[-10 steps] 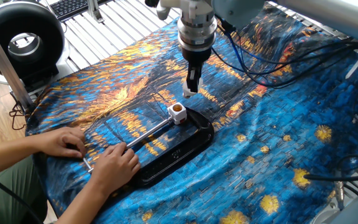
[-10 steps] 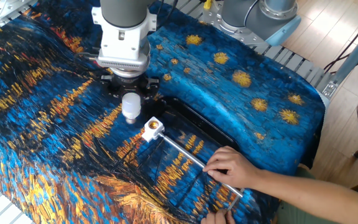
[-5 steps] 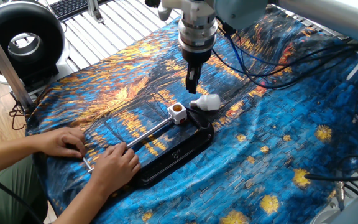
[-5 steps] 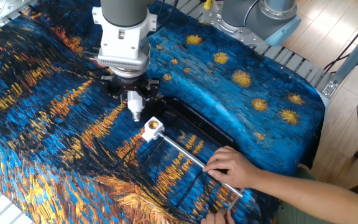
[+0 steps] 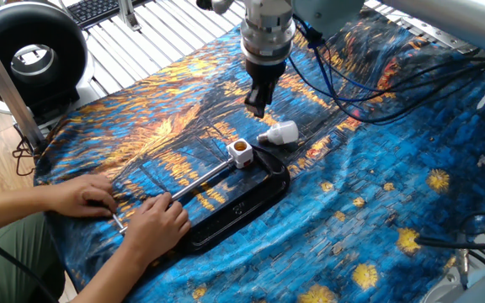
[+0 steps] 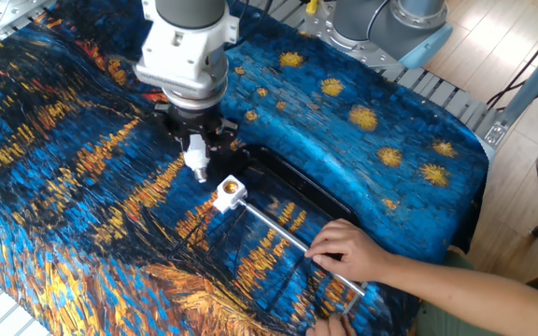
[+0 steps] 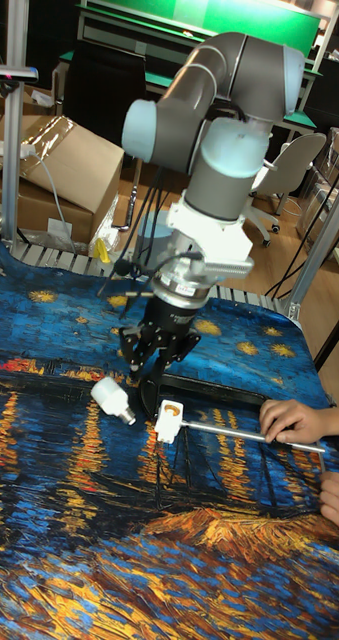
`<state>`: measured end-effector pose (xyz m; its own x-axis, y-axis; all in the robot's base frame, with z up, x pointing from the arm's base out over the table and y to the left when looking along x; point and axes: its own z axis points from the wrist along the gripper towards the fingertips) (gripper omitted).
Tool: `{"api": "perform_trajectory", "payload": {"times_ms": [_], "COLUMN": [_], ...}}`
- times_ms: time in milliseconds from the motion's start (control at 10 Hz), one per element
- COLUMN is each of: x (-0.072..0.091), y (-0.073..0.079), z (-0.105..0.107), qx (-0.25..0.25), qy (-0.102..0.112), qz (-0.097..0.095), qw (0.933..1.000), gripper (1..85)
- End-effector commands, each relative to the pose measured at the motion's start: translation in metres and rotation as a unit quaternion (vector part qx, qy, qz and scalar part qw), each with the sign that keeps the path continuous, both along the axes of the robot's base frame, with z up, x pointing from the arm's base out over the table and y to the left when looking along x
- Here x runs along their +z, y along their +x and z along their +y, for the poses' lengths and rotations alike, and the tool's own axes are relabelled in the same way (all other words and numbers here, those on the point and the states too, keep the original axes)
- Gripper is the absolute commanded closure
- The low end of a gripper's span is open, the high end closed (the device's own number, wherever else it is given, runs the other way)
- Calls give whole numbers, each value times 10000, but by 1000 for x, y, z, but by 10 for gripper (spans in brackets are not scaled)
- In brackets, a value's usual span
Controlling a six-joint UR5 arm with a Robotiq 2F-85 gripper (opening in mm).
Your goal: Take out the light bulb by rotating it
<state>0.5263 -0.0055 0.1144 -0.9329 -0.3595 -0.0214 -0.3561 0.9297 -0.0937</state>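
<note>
Light bulb (image 5: pixel 279 133) is out of the socket, lying on its side on the cloth (image 5: pixel 377 185), just beside the black tray (image 5: pixel 251 206). Frosted white globe, white collar, silver screw base.

Claw (image 5: pixel 257 104) hangs above the cloth, clear of the bulb, nothing in it. Jaws look released, a narrow gap between the dark fingers in one fixed view.

Socket (image 5: pixel 241 152) is a small white cube with a copper-coloured hole on top, mounted on the end of a thin metal rod (image 5: pixel 199 183) that runs alongside the glossy black tray. A person's two hands (image 5: pixel 154 223) pin the far end of the rod.

Surface is draped in a blue-and-orange painterly fabric, wrinkled, with yellow star blobs.

View differences: in the other fixed view the bulb (image 6: pixel 196 158) sits right under the wrist, partly masked by the claw (image 6: pixel 197 142); the socket (image 6: pixel 231 193) is plain there. The tall fixed view shows the bulb (image 7: pixel 114 399) well apart from the socket (image 7: pixel 170 417), claw (image 7: pixel 156 379) between them, tips low.
</note>
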Motion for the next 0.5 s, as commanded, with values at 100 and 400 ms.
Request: {"api": "perform_trajectory", "payload": {"times_ms": [100,400], "x": [28,17], "y": [2,-7], "z": [34,38], "qx": [-1704,-2088], "qy": [390,433], "qz": [19,340], "qw": [9846,9764], "gripper": [633,780]}}
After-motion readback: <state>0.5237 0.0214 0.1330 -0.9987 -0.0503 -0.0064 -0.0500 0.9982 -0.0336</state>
